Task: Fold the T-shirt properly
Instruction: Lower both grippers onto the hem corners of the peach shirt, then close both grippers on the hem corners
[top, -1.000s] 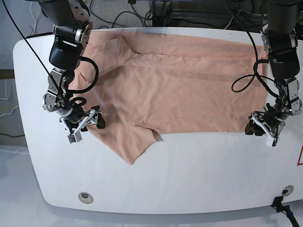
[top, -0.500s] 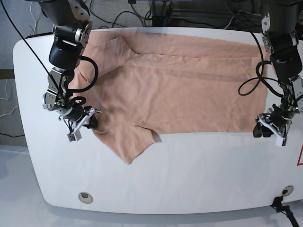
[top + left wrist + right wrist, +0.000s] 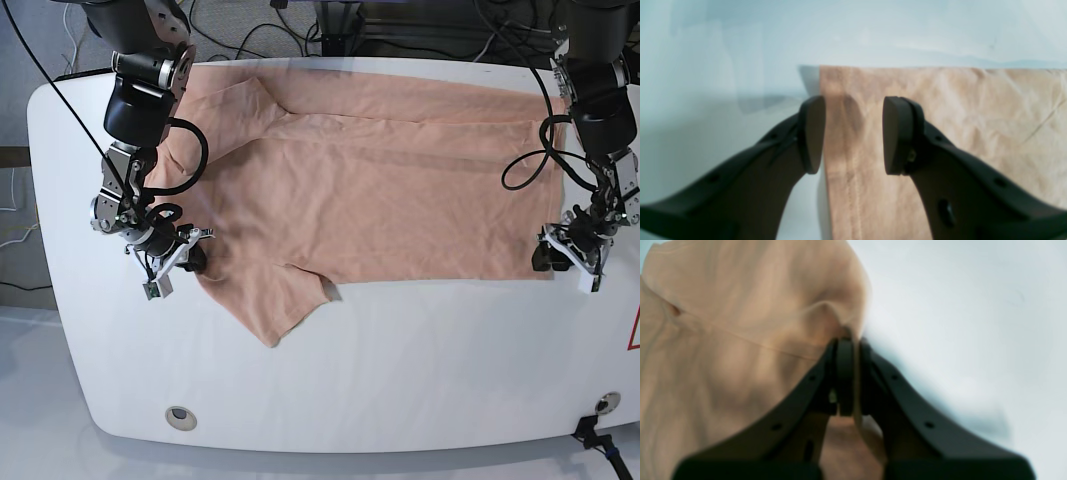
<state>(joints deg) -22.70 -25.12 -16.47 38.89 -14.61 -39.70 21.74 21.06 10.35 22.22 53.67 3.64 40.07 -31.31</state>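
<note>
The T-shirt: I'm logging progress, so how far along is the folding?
Done: the peach cotton T-shirt lies spread on the white table, its far edge doubled over. In hand: the right gripper is shut on the sleeve edge; the left gripper is open, straddling the hem corner. Left: the rest of the folding.

A white surface (image 3: 400, 380) with rounded corners fills the frame. Dark cables (image 3: 300, 20) lie beyond its top edge, and a round fitting (image 3: 180, 415) sits lower left.
</note>
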